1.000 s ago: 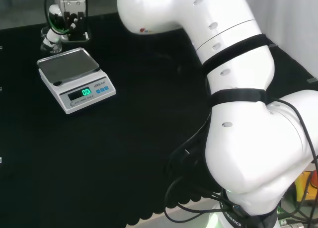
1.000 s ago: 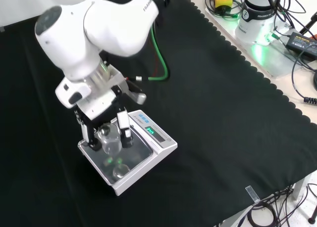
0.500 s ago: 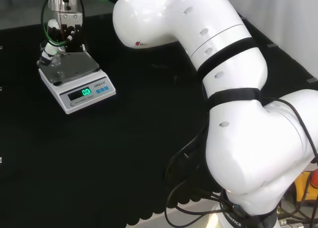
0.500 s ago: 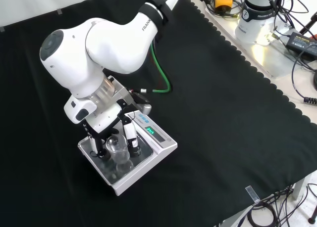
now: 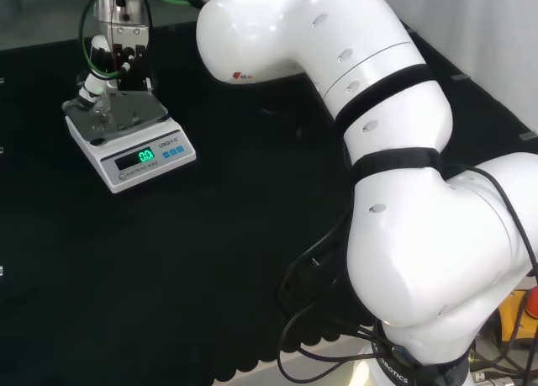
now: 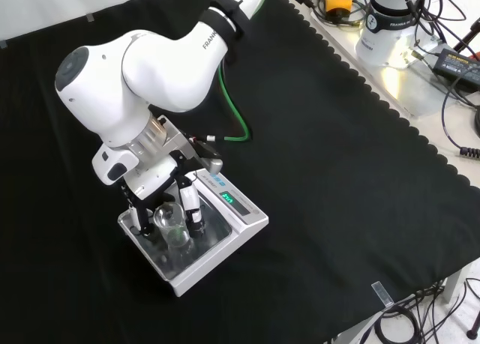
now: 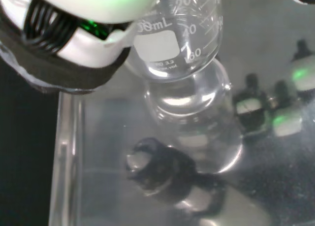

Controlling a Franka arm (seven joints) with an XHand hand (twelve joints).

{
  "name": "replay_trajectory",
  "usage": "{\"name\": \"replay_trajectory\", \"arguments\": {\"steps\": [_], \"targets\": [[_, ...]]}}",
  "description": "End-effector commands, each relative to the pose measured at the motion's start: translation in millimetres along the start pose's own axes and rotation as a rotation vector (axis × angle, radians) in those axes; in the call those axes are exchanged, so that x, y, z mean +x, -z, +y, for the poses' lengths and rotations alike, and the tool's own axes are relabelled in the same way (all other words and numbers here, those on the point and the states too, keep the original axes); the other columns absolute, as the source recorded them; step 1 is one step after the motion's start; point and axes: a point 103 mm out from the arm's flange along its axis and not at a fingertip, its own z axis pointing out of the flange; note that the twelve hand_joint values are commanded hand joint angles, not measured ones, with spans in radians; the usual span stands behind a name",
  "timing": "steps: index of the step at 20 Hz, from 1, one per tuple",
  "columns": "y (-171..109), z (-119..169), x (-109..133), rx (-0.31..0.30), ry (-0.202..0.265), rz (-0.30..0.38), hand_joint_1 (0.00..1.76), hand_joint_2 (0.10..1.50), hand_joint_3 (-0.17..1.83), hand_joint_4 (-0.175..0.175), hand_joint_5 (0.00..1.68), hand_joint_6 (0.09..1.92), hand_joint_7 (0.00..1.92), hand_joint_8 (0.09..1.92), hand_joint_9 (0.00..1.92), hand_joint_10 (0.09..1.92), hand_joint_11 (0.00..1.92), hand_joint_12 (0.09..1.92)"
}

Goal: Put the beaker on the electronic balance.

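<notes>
My big white arm point(image 6: 150, 67) is reaching across the black cloth point(image 6: 337, 179) and bending down over the electronic balance point(image 6: 196, 239). In the front view the balance is sitting near the left side of the cloth, with its little green screen point(image 6: 229, 200) on the right end. In the head view it is sitting far away on the left.

My hand point(image 6: 161, 190) is hanging right above the shiny metal plate point(image 6: 214, 228) of the balance. My fingers point(image 6: 193, 209) are curling around the beaker point(image 6: 171, 225), so I am holding it. It is a small clear glass, and it is standing up straight between my fingers.

In the wrist view the beaker point(image 7: 179, 36) is showing its mirror picture in the plate just below it. I think the bottom is touching the plate or is very, very close, but I cannot tell for sure.

So most of the job is looking done. The beaker is over the right spot. What is left is small: making sure it is resting on the plate, opening my fingers, and lifting my hand away without knocking it over.
</notes>
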Motion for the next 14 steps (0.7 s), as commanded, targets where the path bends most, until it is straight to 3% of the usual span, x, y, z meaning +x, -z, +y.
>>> {"name": "replay_trajectory", "arguments": {"steps": [1,6,9,14], "targets": [[-4.0,11.5,-11.8,-0.034,-0.020,0.025,1.18,0.51,0.87,0.055,1.37,0.60,1.85,0.13,1.92,0.12,1.29,0.93],[-8.8,12.4,-23.4,-0.063,-0.026,0.035,1.18,0.51,0.87,0.049,1.37,0.60,1.85,0.13,1.92,0.13,1.30,0.93],[-10.8,12.0,-25.6,-0.058,-0.027,0.035,1.18,0.51,0.88,0.028,1.37,0.61,1.86,0.12,1.92,0.13,1.30,0.92],[-14.5,14.5,-28.6,-0.042,-0.041,0.033,1.19,0.51,0.88,0.022,1.37,0.61,1.86,0.12,1.92,0.13,1.31,0.92]]}}
